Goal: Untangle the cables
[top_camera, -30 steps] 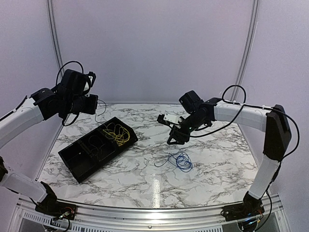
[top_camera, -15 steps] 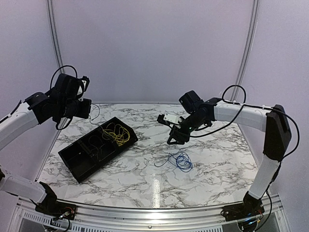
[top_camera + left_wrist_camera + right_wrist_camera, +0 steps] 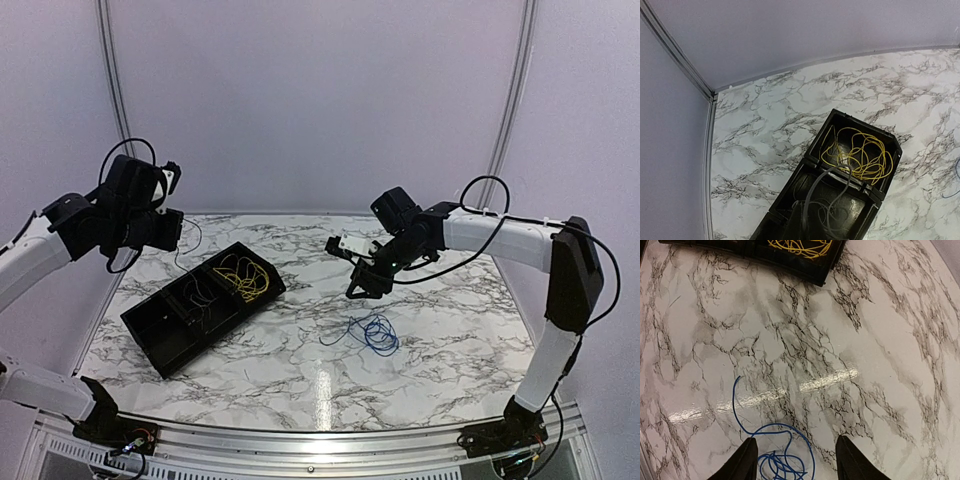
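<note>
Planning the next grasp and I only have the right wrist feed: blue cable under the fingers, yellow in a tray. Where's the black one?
Observer: The black cable lies in the tray's middle compartment, next to the yellow cable's end compartment.
Operator: Left arm busy?
Observer: The left gripper is shut and raised left of the tray; a thin strand runs from it down to the black cable, so it looks held.
Operator: Anything crossing the blue?
Observer: No, the blue cable lies alone on the table, apart from the tray.

Black tray (image 3: 160, 335) — marble table (image 3: 440, 330)
</note>
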Robot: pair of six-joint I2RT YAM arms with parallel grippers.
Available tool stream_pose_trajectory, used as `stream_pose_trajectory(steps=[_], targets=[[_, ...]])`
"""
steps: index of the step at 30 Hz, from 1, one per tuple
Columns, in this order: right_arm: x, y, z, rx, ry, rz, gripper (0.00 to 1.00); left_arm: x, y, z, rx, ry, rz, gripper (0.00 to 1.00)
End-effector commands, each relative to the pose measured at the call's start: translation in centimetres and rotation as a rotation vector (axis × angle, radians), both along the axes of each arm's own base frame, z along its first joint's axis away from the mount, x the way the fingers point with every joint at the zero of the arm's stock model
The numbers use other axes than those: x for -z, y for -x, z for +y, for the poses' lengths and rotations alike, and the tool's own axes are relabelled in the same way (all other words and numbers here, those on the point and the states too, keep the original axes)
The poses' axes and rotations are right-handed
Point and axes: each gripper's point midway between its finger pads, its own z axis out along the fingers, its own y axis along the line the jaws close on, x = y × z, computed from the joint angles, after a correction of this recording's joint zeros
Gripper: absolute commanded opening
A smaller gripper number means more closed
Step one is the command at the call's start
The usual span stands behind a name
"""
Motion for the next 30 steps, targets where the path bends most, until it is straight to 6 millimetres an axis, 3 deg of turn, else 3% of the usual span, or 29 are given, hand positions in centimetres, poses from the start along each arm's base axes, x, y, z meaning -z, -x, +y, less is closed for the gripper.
stream_pose_trajectory(steps=[1,10,21,25,30], targets=[[-1.4,-0.2,0.6,-0.011,-0.024,-0.026,0.54,4.6,-0.3,-0.5,0.007,-0.038,0.094,0.0],[-1.4,0.5,0.0,-0.018,-0.015,-0.034,0.53,13.0,0.7,-0.9,-0.023,-0.01,0.259,0.0],[-1.7,0.8,0.2,-0.038,-0.027,-0.028,0.53,19.9,-1.3,-3.0,-0.048,0.016,0.422,0.0],[-1.6,1.1,-0.3,-0.039,-0.018,-0.032,0.53,21.4,-1.3,-3.4,-0.064,0.029,0.471,0.0],[-1.6,1.5,-0.7,-0.046,-0.007,-0.043,0.53,21.1,-1.3,-3.4,-0.072,0.046,0.47,0.0]])
